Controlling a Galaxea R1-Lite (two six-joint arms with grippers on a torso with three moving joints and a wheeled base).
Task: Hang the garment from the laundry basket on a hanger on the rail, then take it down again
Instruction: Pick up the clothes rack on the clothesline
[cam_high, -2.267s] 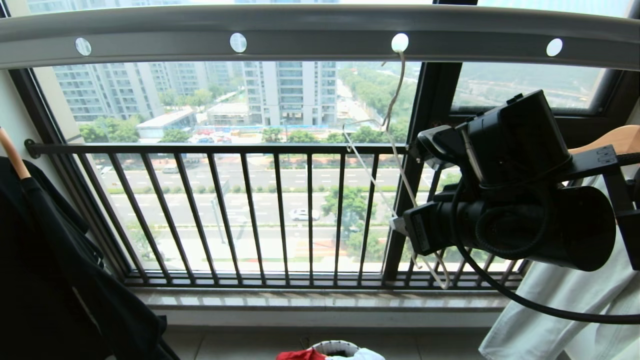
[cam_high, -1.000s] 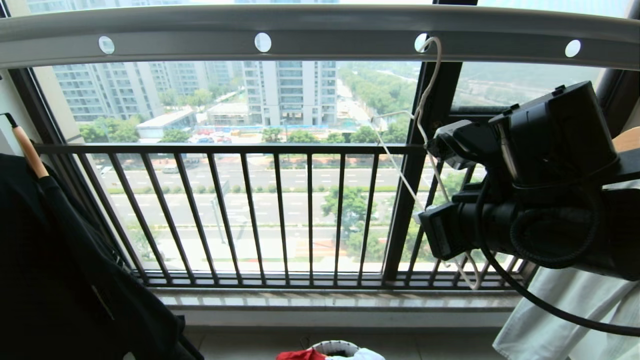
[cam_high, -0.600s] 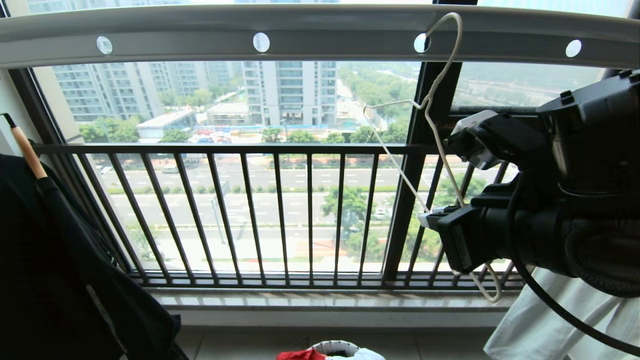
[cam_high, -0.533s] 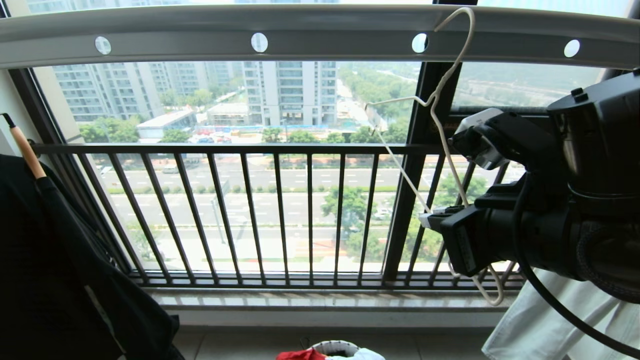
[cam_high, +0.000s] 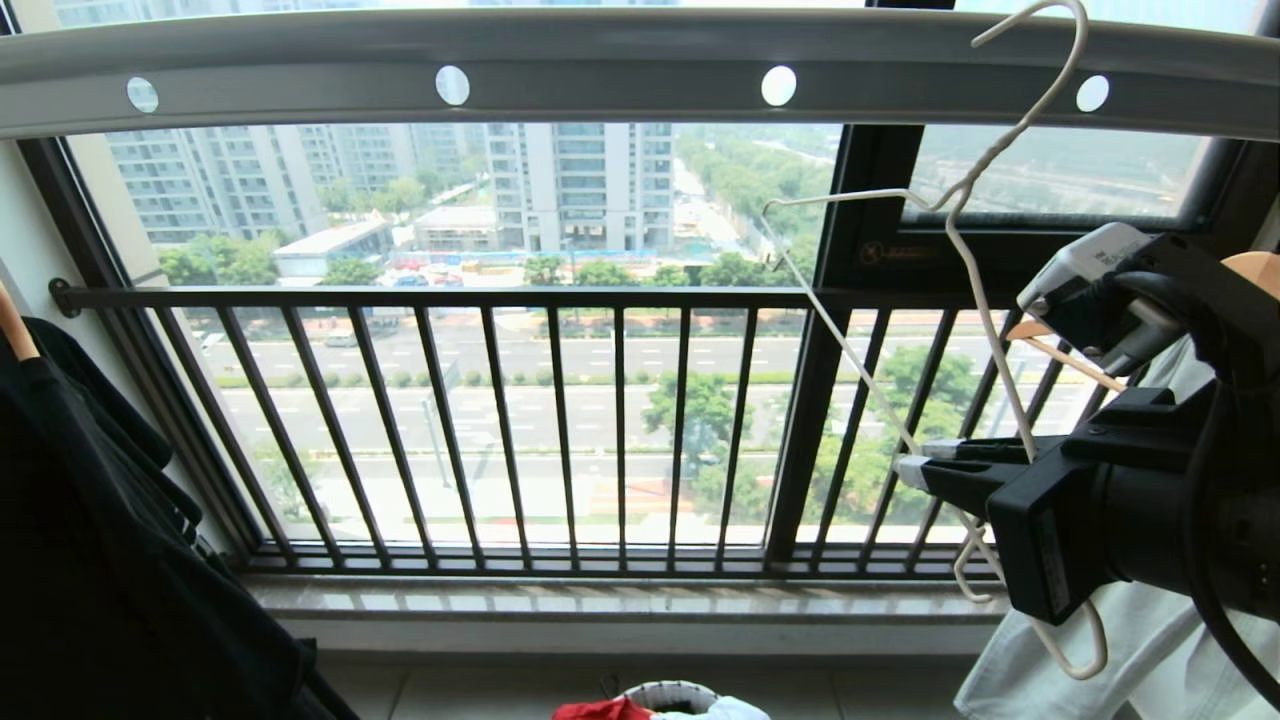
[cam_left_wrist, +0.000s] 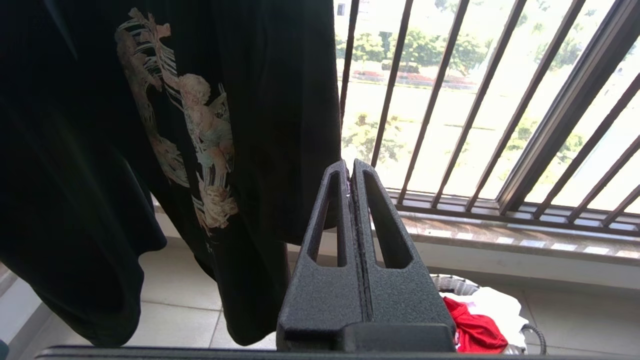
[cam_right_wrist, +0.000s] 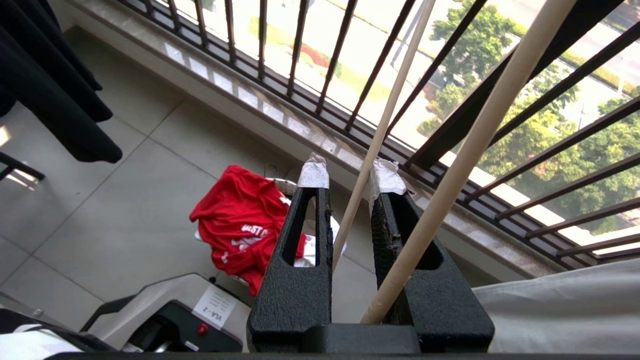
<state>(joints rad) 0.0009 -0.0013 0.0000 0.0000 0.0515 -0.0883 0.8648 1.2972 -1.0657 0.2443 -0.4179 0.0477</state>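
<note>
Head view, item: my right claw (cam_high: 985, 385) grasping the hanger (cam_high: 960, 225), hook beside the rail (cam_high: 600, 60); advisable to carry it down toward the garment (cam_high: 600, 710).

1. A black T-shirt (cam_left_wrist: 165, 150) printed with pale cherub figures hangs at the left of a high-rise window.
2. A black barred window railing (cam_high: 560, 430) fronts apartment towers (cam_high: 580, 185) and a tree-lined road (cam_high: 520, 400).
3. Pale cloth (cam_high: 1130, 650) hangs at the right.

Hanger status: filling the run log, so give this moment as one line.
right hand: holds hanger | hanger: off rail | garment: in basket | left hand: shut, idle
</note>
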